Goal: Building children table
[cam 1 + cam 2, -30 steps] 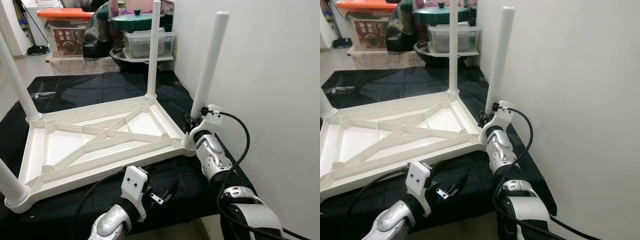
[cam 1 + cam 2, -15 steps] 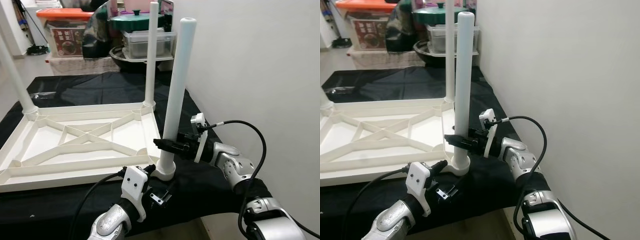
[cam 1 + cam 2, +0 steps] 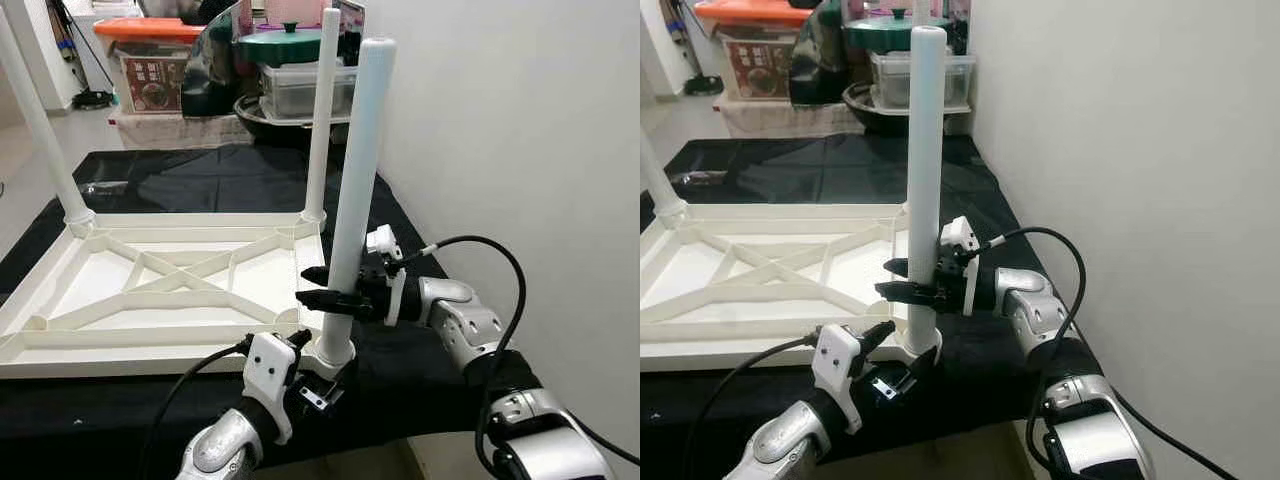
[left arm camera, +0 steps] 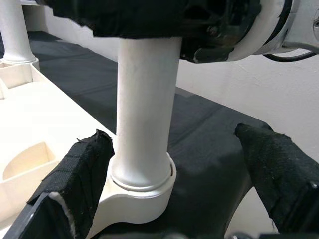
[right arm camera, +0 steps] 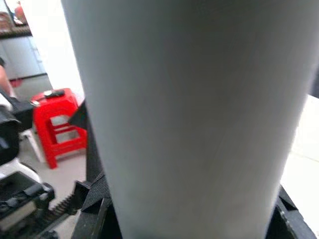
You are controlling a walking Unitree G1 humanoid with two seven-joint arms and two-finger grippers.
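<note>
Black-draped surface (image 3: 200, 180), white table frame (image 3: 150, 290) upside down on it (legs up)

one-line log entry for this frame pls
stage: leg fitting | right pincer: shut on near-corner leg | left pincer: open, flanking leg socket | tabletop: upside down on black cloth

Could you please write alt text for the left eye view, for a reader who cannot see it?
The right pincer grips an upright white table leg near its base, at the near corner of an upside-down white tabletop lying on a black cloth. The left pincer sits open just below that corner socket, and other legs stand at the far corners.
</note>
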